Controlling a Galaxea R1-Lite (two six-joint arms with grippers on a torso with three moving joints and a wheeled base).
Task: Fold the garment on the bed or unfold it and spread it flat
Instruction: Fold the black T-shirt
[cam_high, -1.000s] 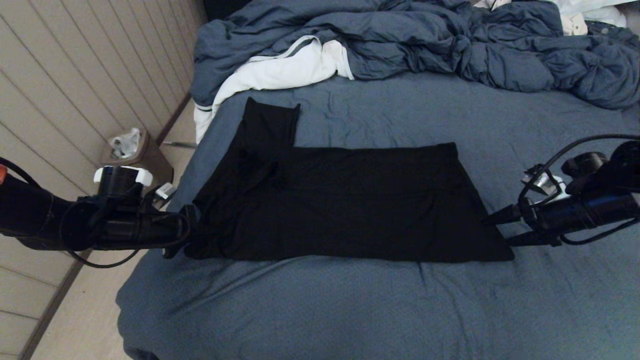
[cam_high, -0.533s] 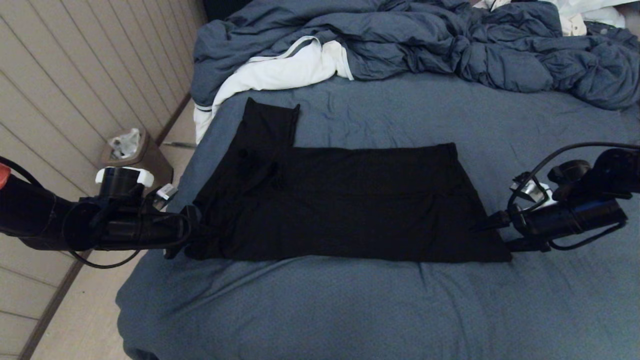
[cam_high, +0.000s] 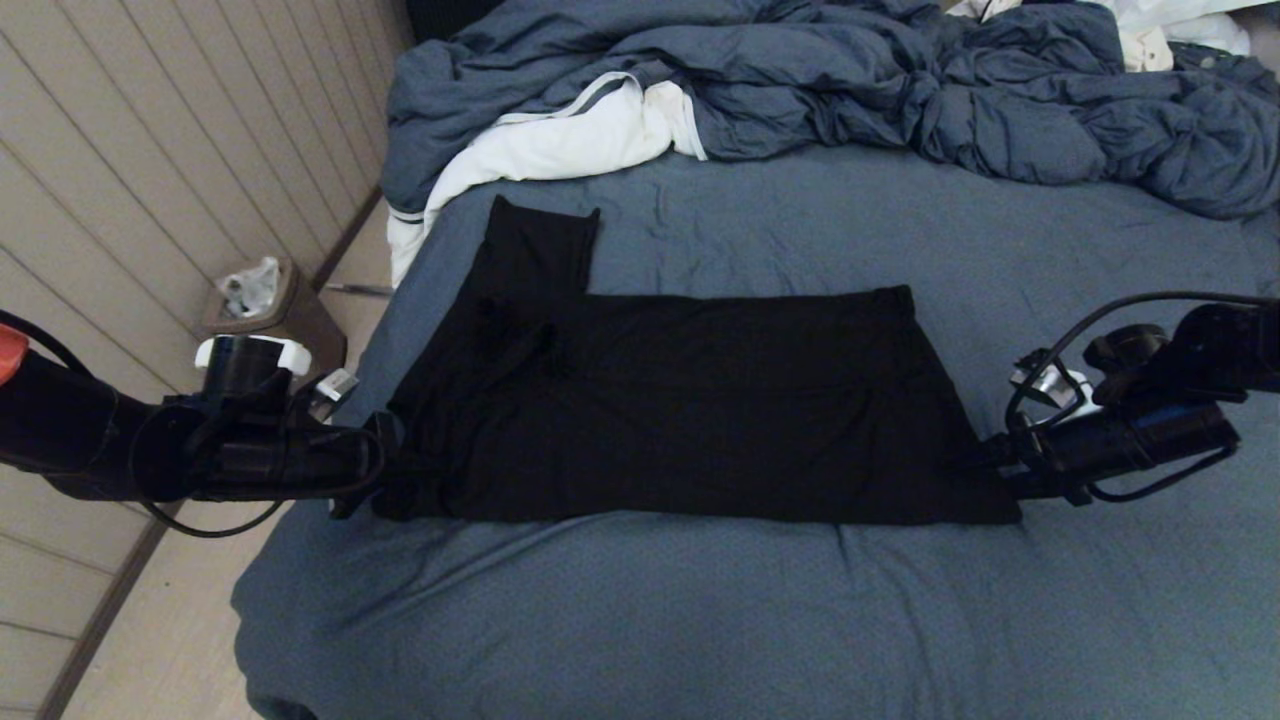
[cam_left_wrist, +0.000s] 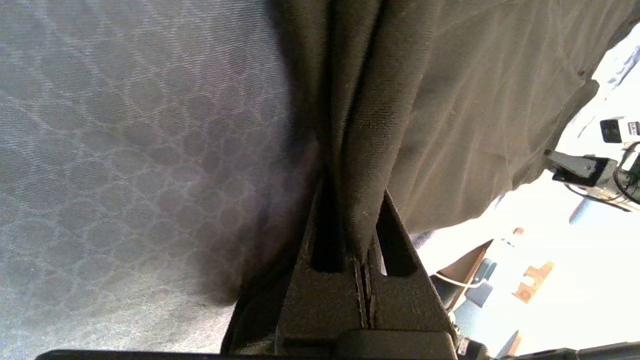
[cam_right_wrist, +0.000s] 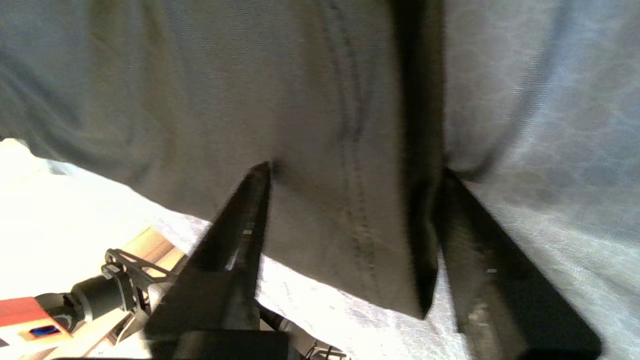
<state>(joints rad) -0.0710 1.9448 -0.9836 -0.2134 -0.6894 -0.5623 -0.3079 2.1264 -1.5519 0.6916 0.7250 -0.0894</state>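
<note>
The garment (cam_high: 690, 400), black and with its plain side up, lies folded into a long band across the bed (cam_high: 700, 620), and one sleeve points toward the far left. My left gripper (cam_high: 385, 470) is at its left end, shut on a pinched fold of the black cloth (cam_left_wrist: 450, 125), which runs out from between the left gripper (cam_left_wrist: 355, 192) fingers. My right gripper (cam_high: 978, 465) is at the garment's near right corner. There the right gripper (cam_right_wrist: 353, 172) stands open with the stitched hem corner (cam_right_wrist: 350, 235) between its fingers. The print is hidden.
A crumpled blue-grey duvet (cam_high: 900, 90) and a white cloth (cam_high: 560, 140) are piled at the far end of the bed. A small bin (cam_high: 265, 305) stands on the floor beside the bed's left edge, close to my left arm, with the panelled wall behind it.
My right gripper has moved left and lower, from beside the garment to astride its right hem corner. The left gripper and the garment have hardly moved.
</note>
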